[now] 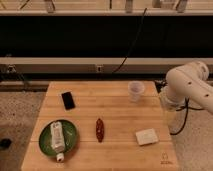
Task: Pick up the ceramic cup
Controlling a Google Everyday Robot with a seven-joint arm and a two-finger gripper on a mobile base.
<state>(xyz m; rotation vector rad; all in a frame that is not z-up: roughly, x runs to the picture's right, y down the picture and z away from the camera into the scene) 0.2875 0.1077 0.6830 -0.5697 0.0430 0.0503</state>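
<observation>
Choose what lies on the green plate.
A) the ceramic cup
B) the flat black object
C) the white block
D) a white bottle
D: the white bottle lies on its side on the green plate at the table's near left. The ceramic cup stands apart at the far right, close to the gripper, which hangs by the table's right edge.

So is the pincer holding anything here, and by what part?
Nothing visibly held: the cup stands free on the table, and the pincer hangs by the table's right edge, apart from it.
</observation>
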